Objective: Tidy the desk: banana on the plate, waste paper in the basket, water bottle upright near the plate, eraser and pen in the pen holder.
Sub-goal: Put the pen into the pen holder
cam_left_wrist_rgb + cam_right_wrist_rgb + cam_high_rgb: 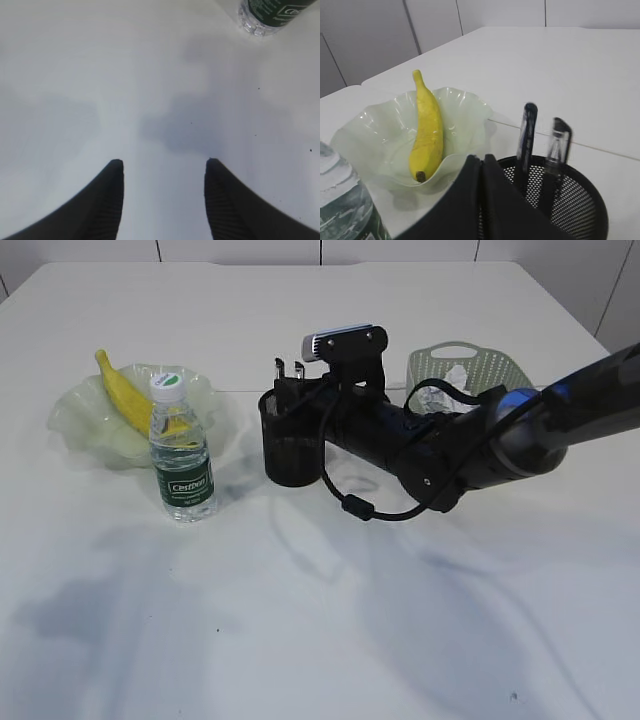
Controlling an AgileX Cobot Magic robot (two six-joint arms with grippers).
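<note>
Right gripper (482, 165) sits at the near rim of the black mesh pen holder (290, 448), fingers pressed together with nothing between them. 2 pens (526, 140) stand upright inside the holder. Left gripper (164, 170) hangs over bare table (300, 620), fingers spread and empty. Water bottle (181, 450) stands upright just in front of the plate (75, 420). Banana (125, 395) lies on the plate. Waste paper (445, 390) sits in the green basket (495, 365) behind the right arm. Eraser: cannot tell where.

yellow banana (124, 392) lies in the plate (75, 418), water bottle (181, 452) upright beside it.
</note>
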